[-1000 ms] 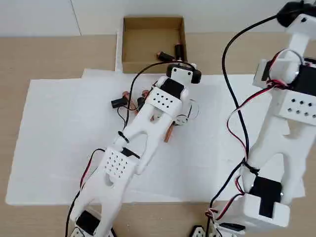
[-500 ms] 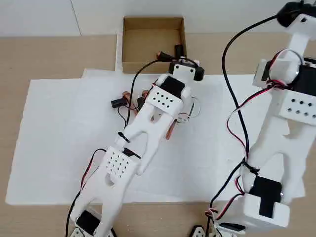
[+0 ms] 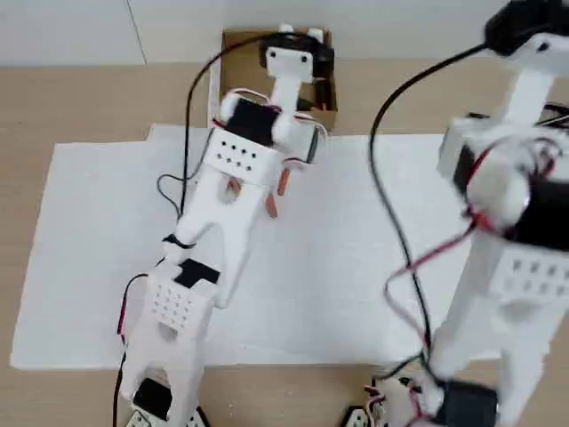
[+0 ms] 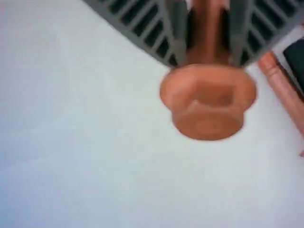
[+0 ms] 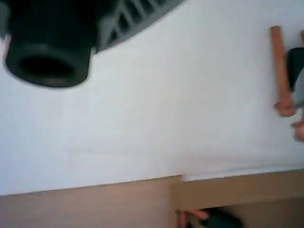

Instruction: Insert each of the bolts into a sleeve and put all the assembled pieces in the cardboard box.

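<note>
Near the cardboard box [image 3: 238, 67], the left gripper [image 4: 207, 33] pinches the copper bolt [image 4: 207, 102] by its shank (rigid, light and probably slippery, so this hold under the head seems right), while the right gripper [image 5: 71, 23] clamps the black sleeve [image 5: 47, 52].

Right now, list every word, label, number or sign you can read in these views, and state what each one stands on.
None: no readable text in any view.
The cardboard box: plain, no print visible.
The white sheet: blank.
The bolt: head blurred, no marks can be made out.
The sleeve: plain black, no markings visible.
</note>
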You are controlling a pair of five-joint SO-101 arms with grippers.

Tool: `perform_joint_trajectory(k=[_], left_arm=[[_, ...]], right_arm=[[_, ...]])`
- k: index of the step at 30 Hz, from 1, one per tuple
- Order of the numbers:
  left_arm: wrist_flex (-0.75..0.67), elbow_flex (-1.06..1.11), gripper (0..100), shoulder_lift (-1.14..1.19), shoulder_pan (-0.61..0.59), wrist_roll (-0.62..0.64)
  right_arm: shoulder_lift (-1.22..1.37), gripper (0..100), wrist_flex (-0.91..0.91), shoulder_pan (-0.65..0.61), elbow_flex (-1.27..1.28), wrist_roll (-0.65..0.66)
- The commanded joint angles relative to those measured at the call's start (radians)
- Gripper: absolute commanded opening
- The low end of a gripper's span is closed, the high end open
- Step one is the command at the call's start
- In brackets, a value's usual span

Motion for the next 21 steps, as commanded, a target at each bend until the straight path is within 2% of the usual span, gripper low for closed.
perform_joint_trajectory(k=[1, 7, 10, 13, 18, 21], left_arm=[[0.017, 0.076, 0, -0.150, -0.009, -0.009], [0.014, 0.182, 1, -0.275, -0.051, -0.005], [0.014, 0.223, 1, -0.318, -0.086, -0.005], [0.014, 0.288, 1, -0.328, -0.107, 0.005], [0.009, 0.349, 1, -0.328, -0.112, 0.115], [0.009, 0.348, 1, -0.334, -0.087, 0.137]], right_arm=[[-0.248, 1.3, -0.007, -0.082, 0.239, 0.049], [-0.642, 0.4, -0.294, -0.099, 0.749, 0.124], [-0.786, 0.2, -0.496, -0.110, 1.042, 0.149], [-0.901, 0.2, -0.616, -0.097, 1.261, 0.153], [-1.069, 0.3, -0.645, -0.186, 1.465, 0.147], [-1.170, 0.3, -0.644, -0.242, 1.522, 0.152]])
